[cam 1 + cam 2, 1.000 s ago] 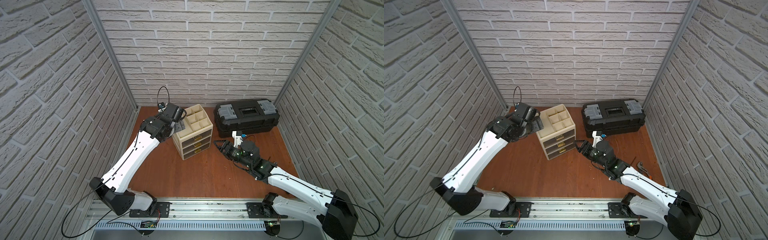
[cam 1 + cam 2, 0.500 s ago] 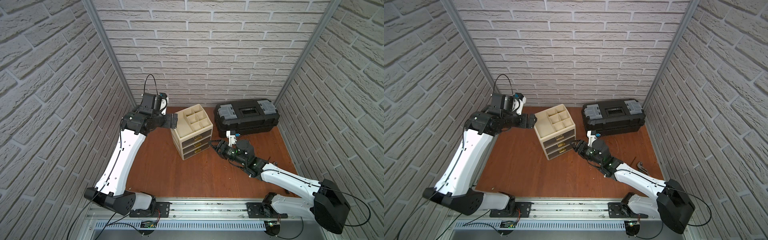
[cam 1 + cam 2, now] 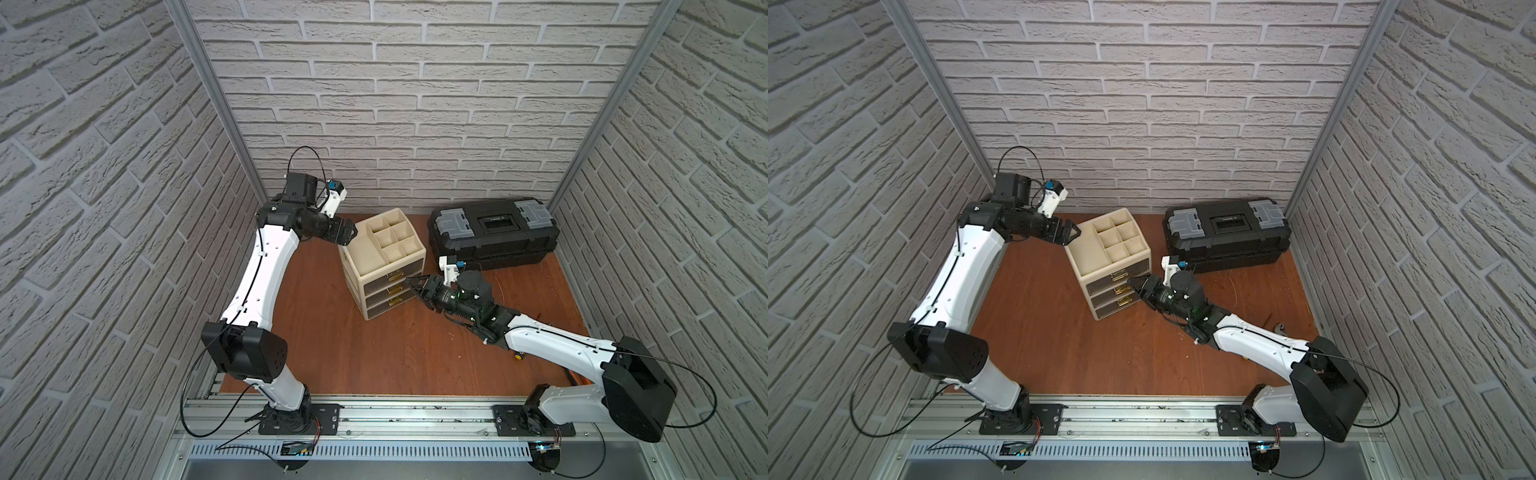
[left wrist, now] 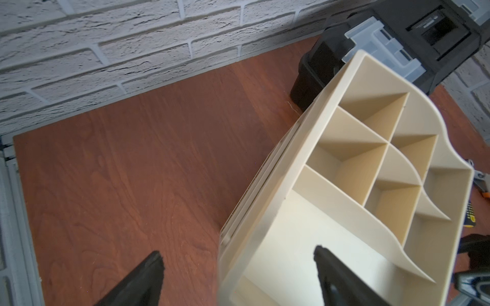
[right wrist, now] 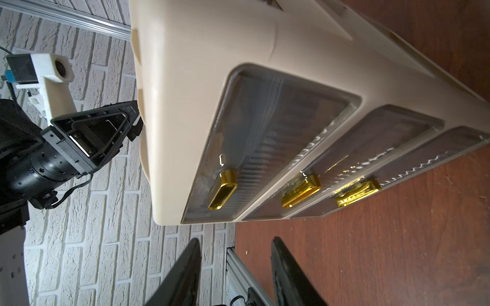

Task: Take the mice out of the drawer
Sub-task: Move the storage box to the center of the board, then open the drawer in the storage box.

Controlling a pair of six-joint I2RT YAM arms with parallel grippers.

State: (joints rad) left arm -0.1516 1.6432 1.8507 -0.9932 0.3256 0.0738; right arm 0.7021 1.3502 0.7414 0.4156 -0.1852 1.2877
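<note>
Working over a red-brown wooden tabletop [image 3: 332, 332] boxed in by pale brick-patterned walls, facing a beige drawer unit [image 3: 365, 257] with all three smoky drawers shut; seeing none of the mice, so presumably lying inside, in which drawer impossible to tell. Spreading the left gripper [image 3: 351, 237] wide to either side of the unit's upper wall, clasping nothing; holding the right gripper [image 3: 413, 289] narrow-gapped and empty just short of the top drawer's gold handle [image 5: 222, 189]. Expecting light, rigid, smooth-domed shells, probably slipping under a pinch from above; favouring a hold across the narrow flanks, low down.
</note>
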